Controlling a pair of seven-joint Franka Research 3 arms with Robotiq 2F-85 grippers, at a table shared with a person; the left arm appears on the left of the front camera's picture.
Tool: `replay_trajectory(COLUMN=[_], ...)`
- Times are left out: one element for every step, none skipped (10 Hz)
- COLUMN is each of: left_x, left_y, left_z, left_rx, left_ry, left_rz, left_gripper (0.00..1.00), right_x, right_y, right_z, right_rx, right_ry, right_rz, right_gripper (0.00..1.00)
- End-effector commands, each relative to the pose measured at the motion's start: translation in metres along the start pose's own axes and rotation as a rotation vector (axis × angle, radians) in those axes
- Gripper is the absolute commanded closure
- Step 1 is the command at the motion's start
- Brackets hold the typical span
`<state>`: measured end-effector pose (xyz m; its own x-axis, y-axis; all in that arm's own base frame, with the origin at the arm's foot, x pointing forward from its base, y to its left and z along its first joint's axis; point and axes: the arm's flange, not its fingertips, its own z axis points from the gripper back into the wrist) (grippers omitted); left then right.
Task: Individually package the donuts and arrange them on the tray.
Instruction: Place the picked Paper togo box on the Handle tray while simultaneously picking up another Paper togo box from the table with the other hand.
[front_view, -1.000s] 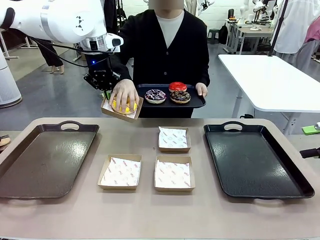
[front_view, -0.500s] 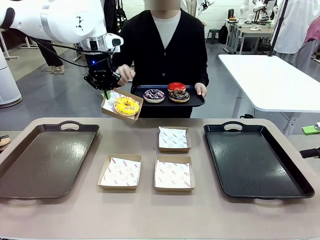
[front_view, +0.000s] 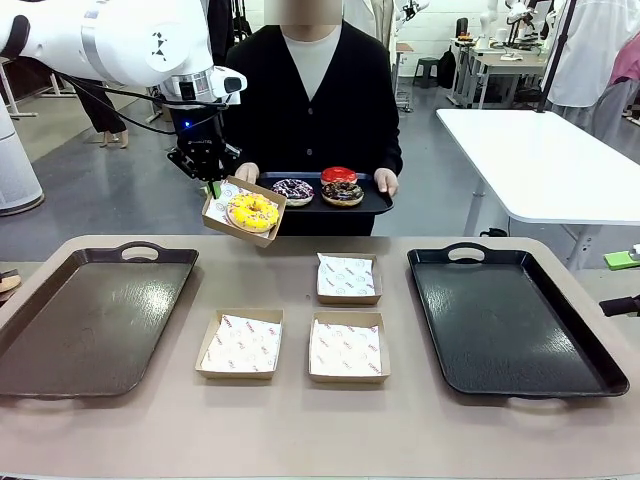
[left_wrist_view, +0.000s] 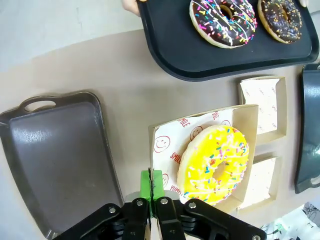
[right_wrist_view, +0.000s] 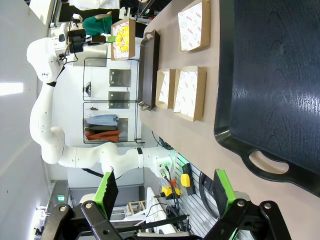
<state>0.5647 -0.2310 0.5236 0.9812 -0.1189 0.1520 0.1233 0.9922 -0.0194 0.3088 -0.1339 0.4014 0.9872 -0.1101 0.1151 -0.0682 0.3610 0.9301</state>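
Note:
My left gripper is shut on the rim of a cardboard box and holds it in the air over the table's far left edge. A yellow-iced donut lies in that box on a printed paper liner. In the left wrist view the green pads pinch the box beside the yellow donut. The person holds a small black tray in both hands, carrying a sprinkled chocolate donut, a red-iced donut and a dark chocolate donut. My right gripper stands open near the right tray's handle.
On the table, a large dark tray lies at the left and a black tray at the right. Between them stand three empty paper-lined boxes. A white table stands behind at the right.
The person's hand has come off the yellow donut and gone back to the small tray, which has shifted a little left. My left gripper and the box have stayed put.

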Motion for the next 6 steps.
replay_trajectory(left_x=[-0.001,-0.001,0.0,0.005,-0.002,-0.014], left_y=[0.003,0.003,0.0,0.013,0.028,0.048], left_z=[0.003,0.003,0.0,-0.003,0.006,0.019], left_rx=[0.001,0.001,0.0,-0.02,-0.043,-0.068], left_ry=[-0.004,-0.004,0.0,0.039,0.041,0.041], left_rz=[-0.003,-0.003,0.0,0.046,0.019,0.019], left_gripper=[1.0,1.0,0.99,0.99,0.99,0.99], right_x=[0.002,0.002,0.0,0.02,0.041,0.066], right_y=[0.002,0.002,0.0,0.023,0.058,0.093], right_z=[0.001,0.001,0.0,-0.015,-0.036,-0.057], right_rx=[0.015,0.015,0.0,-0.106,-0.203,-0.277], right_ry=[-0.006,-0.006,0.0,-0.018,0.014,0.056], right_rz=[0.0,0.0,0.0,0.045,0.086,0.089], right_gripper=[0.0,0.0,0.0,0.0,0.0,0.0])
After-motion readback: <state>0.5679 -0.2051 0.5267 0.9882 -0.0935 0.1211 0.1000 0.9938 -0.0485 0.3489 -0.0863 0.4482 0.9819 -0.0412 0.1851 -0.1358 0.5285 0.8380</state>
